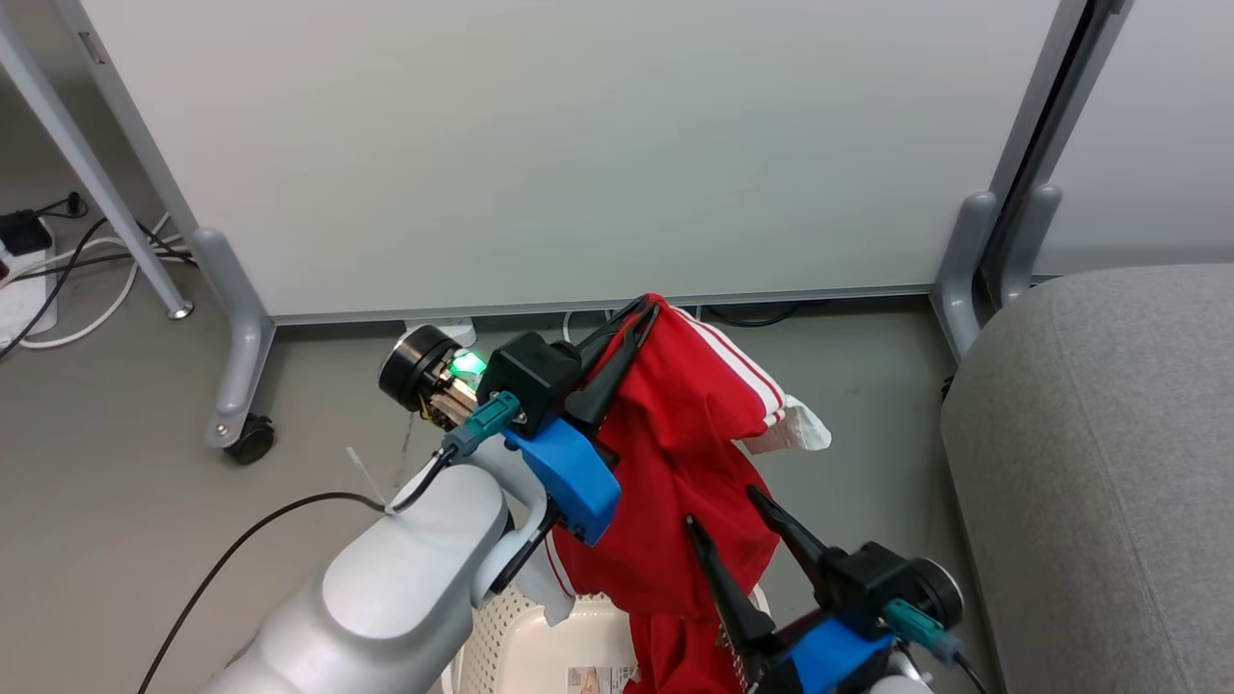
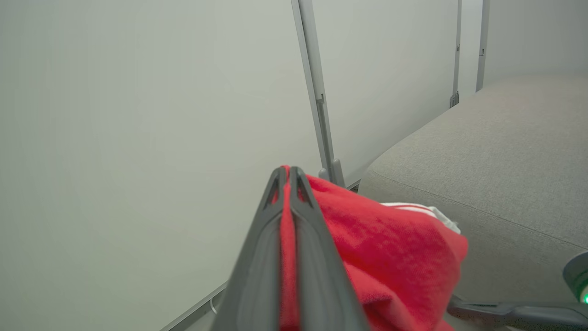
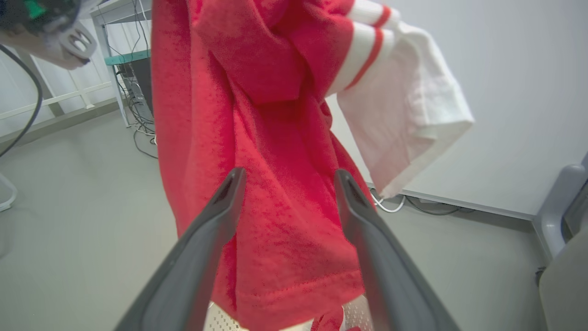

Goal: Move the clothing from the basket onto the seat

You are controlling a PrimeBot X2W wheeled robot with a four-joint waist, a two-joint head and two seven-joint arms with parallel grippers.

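Note:
My left gripper [image 1: 644, 310] is shut on the clothing [image 1: 684, 453], a red garment with white stripes and a white lining, and holds it lifted above the basket [image 1: 525, 646]. In the left wrist view its fingers [image 2: 312, 257] pinch red fabric [image 2: 390, 253]. My right gripper [image 1: 718, 506] is open in front of the hanging cloth, its fingertips at the lower part of the garment [image 3: 275, 184]. More red fabric [image 1: 675, 655] hangs down into the basket. The grey seat [image 1: 1109, 463] stands at the right.
A white partition panel [image 1: 578, 145] on grey legs with a caster [image 1: 249, 439] stands behind the basket. Cables [image 1: 67, 260] lie on the floor at the far left. Grey floor [image 1: 145, 501] lies between the partition and the basket.

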